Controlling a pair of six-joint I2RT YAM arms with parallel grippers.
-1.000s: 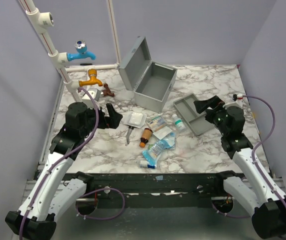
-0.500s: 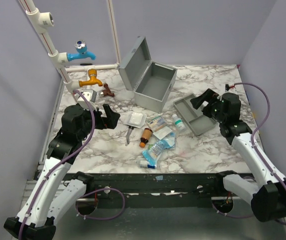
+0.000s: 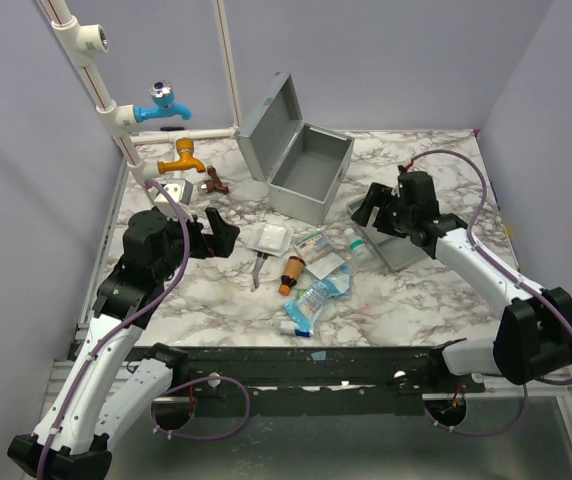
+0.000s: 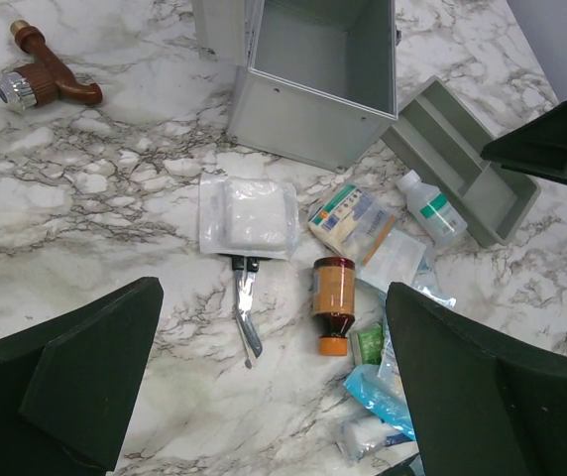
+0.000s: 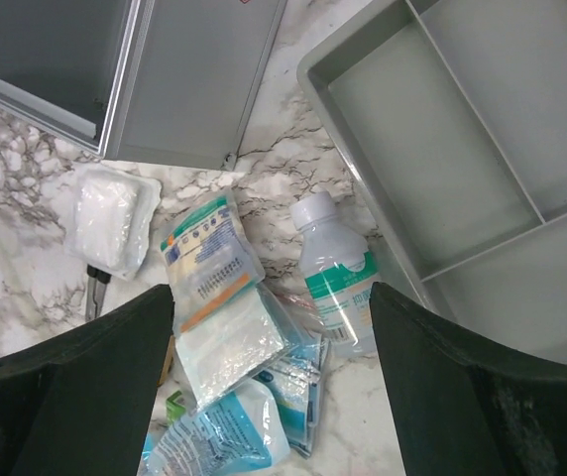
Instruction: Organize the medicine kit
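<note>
The medicine kit (image 3: 306,165) is a grey metal box with its lid open at the back middle; it also shows in the left wrist view (image 4: 313,89) and the right wrist view (image 5: 165,79). Its grey compartmented tray (image 3: 398,248) lies on the table to the right, also seen in the wrist views (image 4: 462,169) (image 5: 482,178). My right gripper (image 3: 374,212) is open and empty, hovering over the tray's left end and a clear bottle (image 5: 338,283). My left gripper (image 3: 224,232) is open and empty, left of the pile.
Loose items lie mid-table: gauze packet (image 4: 249,213), scissors (image 4: 244,307), brown bottle (image 4: 333,297), plaster packets (image 5: 209,258), blue packets (image 3: 318,298). Blue tap (image 3: 161,105), orange tap (image 3: 183,155) and white pipes (image 3: 96,70) stand at the back left. A brown tap (image 4: 46,79) lies nearby.
My right arm has swung left and forward, from beside the tray's right end to above its left end near the clear bottle. The left arm shifted only slightly.
</note>
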